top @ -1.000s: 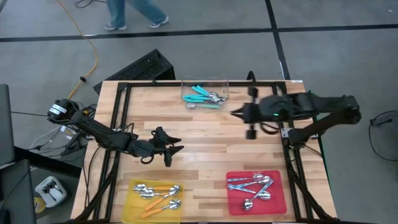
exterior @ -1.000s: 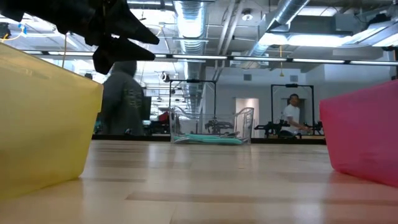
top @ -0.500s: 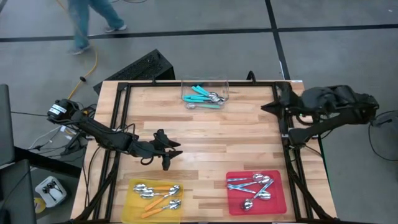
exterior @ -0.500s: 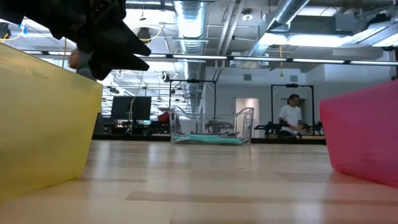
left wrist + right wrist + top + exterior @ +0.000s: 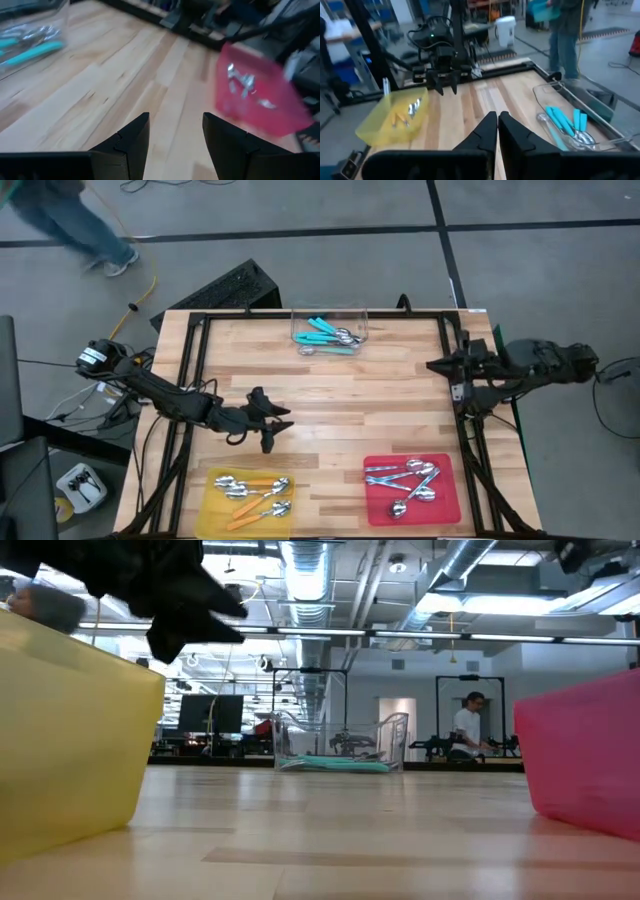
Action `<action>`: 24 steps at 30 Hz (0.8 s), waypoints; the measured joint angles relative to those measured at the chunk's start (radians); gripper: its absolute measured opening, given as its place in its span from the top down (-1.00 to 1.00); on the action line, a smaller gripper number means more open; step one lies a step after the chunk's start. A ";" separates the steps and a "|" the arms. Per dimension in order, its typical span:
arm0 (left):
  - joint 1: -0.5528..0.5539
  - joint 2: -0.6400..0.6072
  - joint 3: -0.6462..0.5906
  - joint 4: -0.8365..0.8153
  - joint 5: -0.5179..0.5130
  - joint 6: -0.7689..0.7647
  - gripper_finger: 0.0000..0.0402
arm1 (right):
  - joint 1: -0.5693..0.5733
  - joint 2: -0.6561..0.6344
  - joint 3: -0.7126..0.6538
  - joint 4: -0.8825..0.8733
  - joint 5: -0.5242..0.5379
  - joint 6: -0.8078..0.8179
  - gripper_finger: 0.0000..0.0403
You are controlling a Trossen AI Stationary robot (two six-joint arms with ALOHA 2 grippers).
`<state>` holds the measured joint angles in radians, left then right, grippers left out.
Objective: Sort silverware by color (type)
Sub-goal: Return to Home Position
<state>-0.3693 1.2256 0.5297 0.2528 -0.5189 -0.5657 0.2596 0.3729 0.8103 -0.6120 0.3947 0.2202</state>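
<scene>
Teal-handled spoons (image 5: 322, 332) lie in the clear tub (image 5: 362, 316) at the far middle of the wooden table (image 5: 350, 410). Orange-handled spoons (image 5: 250, 488) fill the yellow tray (image 5: 213, 520) at near left, and blue-and-white-handled spoons (image 5: 408, 478) the red tray (image 5: 448, 510) at near right. The left gripper (image 5: 278, 428) hovers over bare wood left of centre, fingers apart and empty, while the right gripper (image 5: 432, 365) hangs at the table's right edge, fingers together.

Grey floor (image 5: 540, 205), exposed ceiling ducts (image 5: 305, 565), bright strip lights (image 5: 598, 602).
</scene>
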 joint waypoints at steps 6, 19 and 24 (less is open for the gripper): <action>0.000 -0.128 0.000 0.079 0.066 0.090 0.17 | 0.000 -0.203 -0.120 0.045 0.000 0.018 0.79; 0.001 -0.613 0.000 -0.097 -0.022 0.283 0.17 | 0.000 -0.359 -0.199 0.021 0.020 0.045 0.79; 0.001 -0.784 0.000 -0.343 -0.146 0.167 0.17 | 0.000 -0.369 -0.199 -0.015 0.054 0.078 0.79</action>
<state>-0.3683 0.4417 0.5301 -0.0902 -0.6652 -0.3987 0.2594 0.0036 0.6110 -0.6266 0.4483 0.2987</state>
